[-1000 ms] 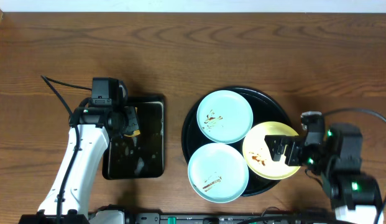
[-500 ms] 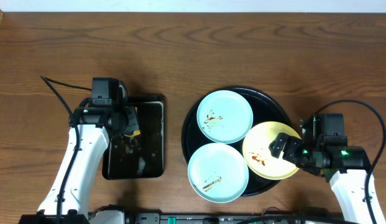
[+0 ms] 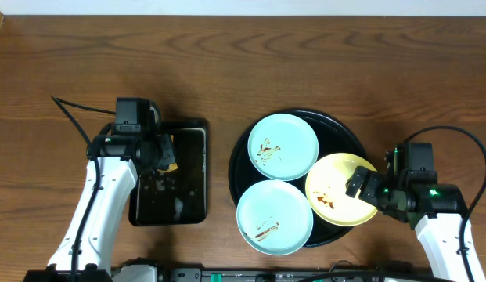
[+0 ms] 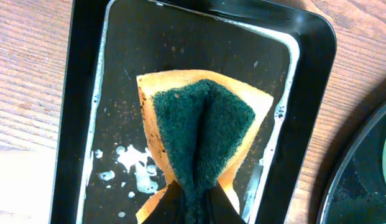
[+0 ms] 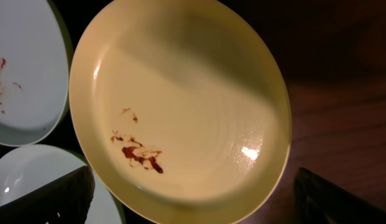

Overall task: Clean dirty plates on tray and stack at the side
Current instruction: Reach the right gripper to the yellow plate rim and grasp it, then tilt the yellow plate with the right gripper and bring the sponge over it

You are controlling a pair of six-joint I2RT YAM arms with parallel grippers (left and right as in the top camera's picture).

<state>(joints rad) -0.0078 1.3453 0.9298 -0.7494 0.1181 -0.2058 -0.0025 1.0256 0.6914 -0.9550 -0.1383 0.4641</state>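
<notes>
Two arms at a wooden table: the right gripper hangs over the outer edge of the pale yellow plate, jaws spread wide and gripping nothing. In the wrist view its two dark fingers sit at the lower corners w/ the plate's near rim lying between them. A brown sauce smear lies just ahead of the finger on the left of that view.

The yellow plate rests on the near side of the round black tray, its edge reaching past the tray rim toward this gripper. Farther from the gripper, on the same tray, sit two pale blue plates – one at the back, one at the front – both smeared brown and close beside the yellow one.

Across the table, well apart from the plates, the left gripper is clenched on a sponge, orange w/ a dark green scouring face creased down the middle by the squeeze. Directly beneath it lies a rect. black tray w/ white foam flecks on its floor; whether the sponge touches the tray can't be told.
</notes>
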